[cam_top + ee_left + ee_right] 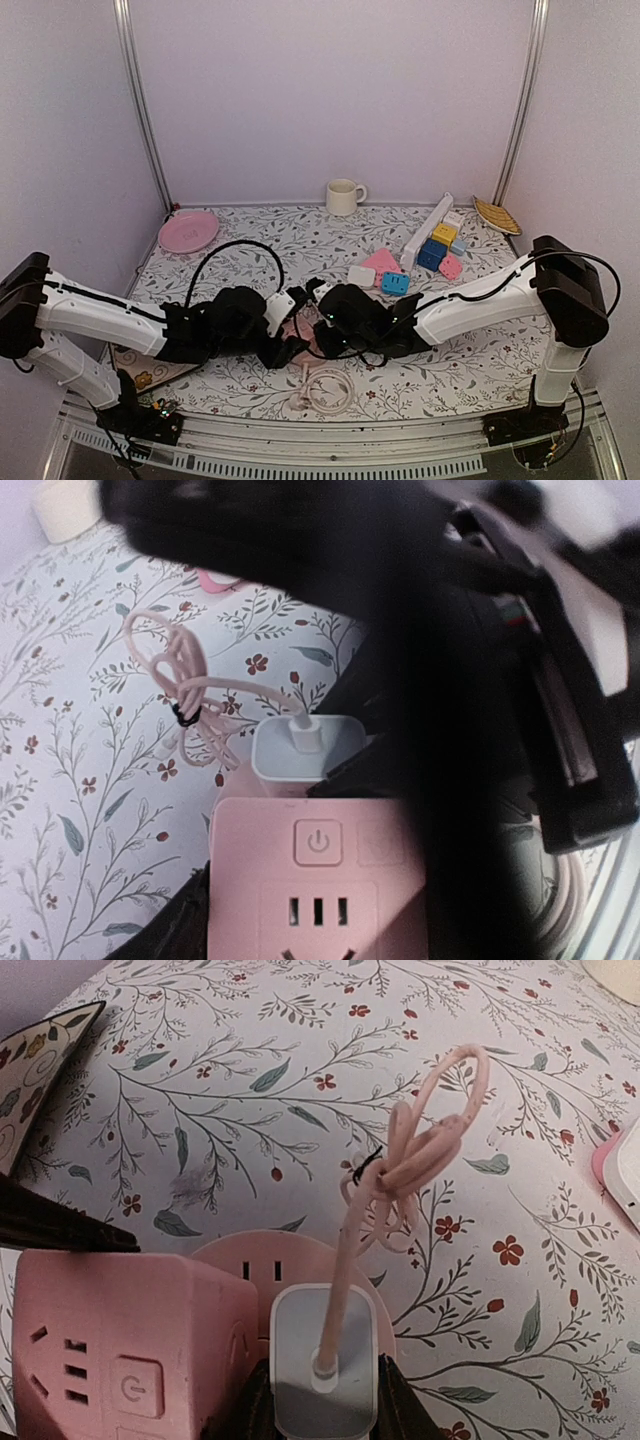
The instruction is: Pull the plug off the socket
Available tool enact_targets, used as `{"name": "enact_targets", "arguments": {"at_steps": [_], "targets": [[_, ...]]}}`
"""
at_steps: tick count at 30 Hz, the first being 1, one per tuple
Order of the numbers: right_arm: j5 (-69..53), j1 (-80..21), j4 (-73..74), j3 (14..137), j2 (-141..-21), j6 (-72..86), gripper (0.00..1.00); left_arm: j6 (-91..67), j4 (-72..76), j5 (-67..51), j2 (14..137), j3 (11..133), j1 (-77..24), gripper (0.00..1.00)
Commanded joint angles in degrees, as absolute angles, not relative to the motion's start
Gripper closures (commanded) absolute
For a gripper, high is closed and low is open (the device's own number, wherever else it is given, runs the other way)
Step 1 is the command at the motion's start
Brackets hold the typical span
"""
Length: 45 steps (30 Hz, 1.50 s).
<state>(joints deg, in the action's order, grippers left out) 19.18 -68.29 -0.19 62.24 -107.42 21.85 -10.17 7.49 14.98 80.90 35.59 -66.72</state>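
White plug clamped in right tool, seated in pink socket, left tool gripping socket body

The plug in my jaws is smooth, pale plastic, faintly glossy. Its cable looks rubbery, soft pink. The socket is matt pink plastic. The table wears a matt, flower-printed cloth.

White links, black joints on left arm, right arm; black cable
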Motion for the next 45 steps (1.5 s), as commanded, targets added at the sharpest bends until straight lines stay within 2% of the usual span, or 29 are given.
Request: {"name": "enact_targets", "arguments": {"at_steps": [1, 4, 8, 11, 16, 21, 31, 37, 40, 45], "targets": [[20.2, -66.6, 5.9, 60.6, -111.1, 22.7, 0.98, -18.8, 22.3, -4.1, 75.1, 35.5, -58.9, 0.67], [20.5, -66.6, 5.9, 60.6, -111.2, 22.8, 0.98, -20.7, 20.7, -7.9, 75.4, 36.3, -55.5, 0.66], [20.7, -66.7, 5.9, 60.7, -111.0, 22.7, 0.98, -19.8, 18.9, -9.3, 77.9, 38.2, -56.5, 0.67], [20.5, -66.6, 5.7, 60.6, -110.2, 23.1, 0.98, -17.7, 17.8, -3.6, 78.3, 38.9, -59.4, 0.67], [20.4, -66.5, 5.4, 60.4, -108.5, 23.3, 0.98, -20.7, 16.8, 7.1, 75.7, 36.7, -58.5, 0.66], [21.4, -66.2, 5.4, 60.2, -106.2, 23.8, 0.98, -27.3, 11.9, 10.9, 74.1, 35.6, -51.9, 0.63], [24.1, -66.0, 5.9, 60.3, -102.1, 25.5, 0.98, -30.7, 10.1, 0.6, 86.2, 42.0, -34.6, 0.56], [24.2, -66.0, 5.9, 60.3, -100.8, 25.6, 0.98, -31.7, 10.8, -4.0, 93.1, 47.3, -29.1, 0.30], [24.3, -66.0, 5.9, 60.0, -100.0, 25.8, 0.98, -31.8, 10.7, -3.3, 93.3, 47.7, -27.8, 0.12], [24.5, -66.0, 5.8, 59.9, -98.4, 25.9, 0.98, -29.6, 9.6, -1.1, 89.3, 46.4, -26.9, 0.07]]}}
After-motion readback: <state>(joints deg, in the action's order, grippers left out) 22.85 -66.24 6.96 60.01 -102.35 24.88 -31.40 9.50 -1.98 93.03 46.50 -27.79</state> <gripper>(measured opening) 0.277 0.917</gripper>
